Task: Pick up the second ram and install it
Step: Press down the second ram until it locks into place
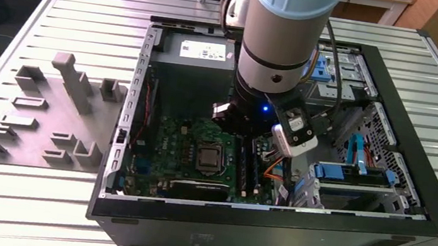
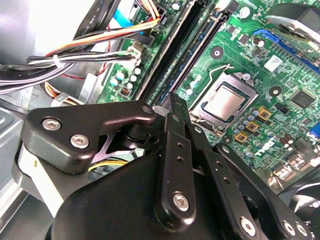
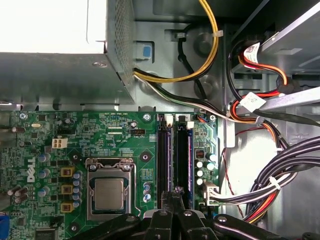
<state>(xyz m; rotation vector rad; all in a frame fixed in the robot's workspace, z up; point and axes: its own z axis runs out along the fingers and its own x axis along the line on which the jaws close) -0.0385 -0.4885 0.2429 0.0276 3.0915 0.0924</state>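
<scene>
Jaws pressed together, nothing visible between them, gripper (image 3: 175, 193) poised low over the memory slots (image 3: 175, 155) of the motherboard (image 3: 125, 135).

The second ram (image 3: 183, 160) seems to be the thin dark strip standing edge-on in the slot by the fingertips (image 2: 172, 102); seen edge-on, it cannot be told from the slot with certainty. Judged as a thing to handle, it is light, stiff and thin, with fragile chips and contacts; best held by its long edges near the middle and kept square to the slot. Just beside the slots lie the processor socket (image 3: 109, 192) and bundled cables (image 3: 280, 165); the power-supply box (image 3: 55, 50) and the walls of the computer case (image 1: 273, 229) crowd the arm.
</scene>
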